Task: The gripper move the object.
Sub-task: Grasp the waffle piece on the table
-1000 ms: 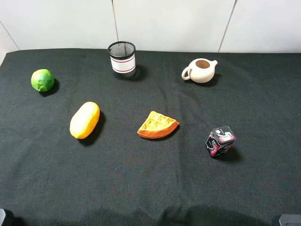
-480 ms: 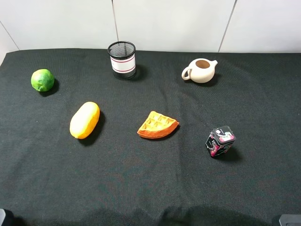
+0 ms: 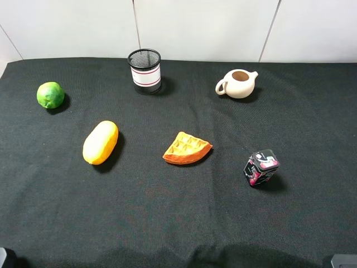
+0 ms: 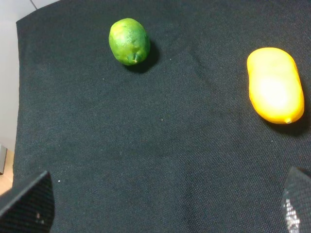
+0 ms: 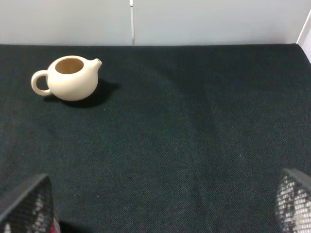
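In the exterior high view, the toy waffle slice (image 3: 187, 148) is seen lying flat near the middle of the black cloth (image 3: 167, 223), apart from everything else. A yellow-orange oblong fruit (image 3: 100, 142) is set well apart on its left, and a small black tin with pink print (image 3: 261, 167), seemingly tilted, is found to its right. Farther back, a lime (image 3: 50, 95), a mesh pen cup (image 3: 145, 71) and a cream teapot (image 3: 237, 84) are spread along the cloth. In the left wrist view, the left gripper (image 4: 163, 206) is shown with its fingers (image 4: 29, 204) spread wide over bare cloth, gripping nothing; the lime and the oblong fruit are seen beyond it. In the right wrist view, the right gripper (image 5: 160, 204) is shown spread just as wide and empty, with the teapot lying beyond it near the wall.
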